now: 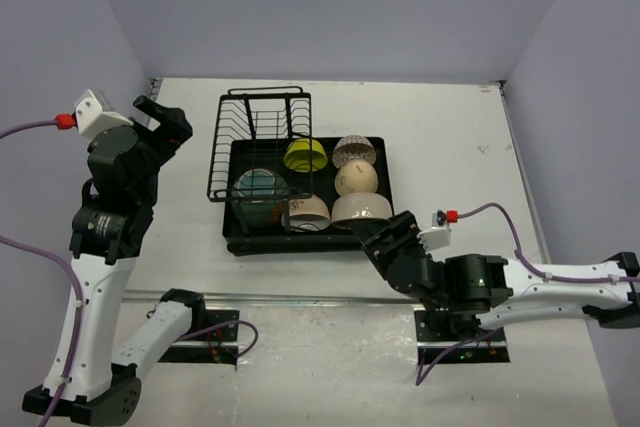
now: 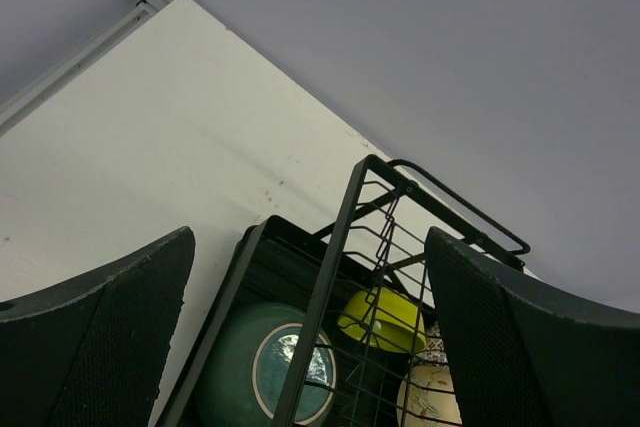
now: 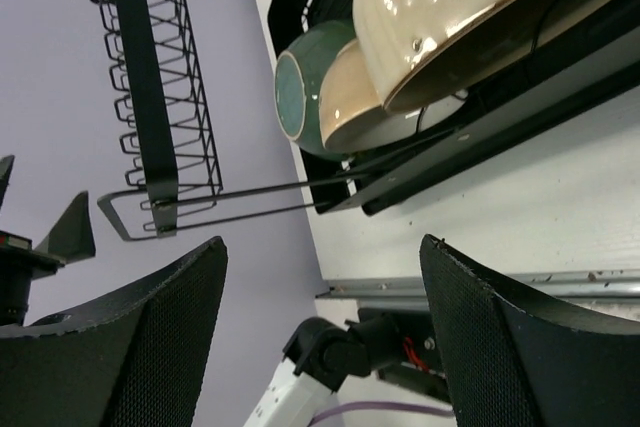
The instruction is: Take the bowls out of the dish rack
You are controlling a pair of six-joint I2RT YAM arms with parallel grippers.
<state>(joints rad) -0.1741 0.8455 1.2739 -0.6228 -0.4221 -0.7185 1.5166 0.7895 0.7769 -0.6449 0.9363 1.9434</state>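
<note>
Black dish rack (image 1: 300,244), flat tray with upright wire holder, sits mid-table; six round glossy ceramic bowls (image 1: 356,179) rest in it, teal bowl (image 1: 261,185) beside the wires; left gripper (image 1: 160,115), at its 10 o'clock, gapes empty; right gripper (image 1: 388,230), at 4 o'clock, mesh-textured pads (image 3: 170,347) apart, grasps nothing.

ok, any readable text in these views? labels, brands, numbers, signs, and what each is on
No readable text in any of the three views.
Brown-patterned white bowl: decoration only, no lettering.
Teal bowl: no lettering visible.
Dish rack: bare black, no label visible.
Left arm and right arm: no legible marking.
</note>
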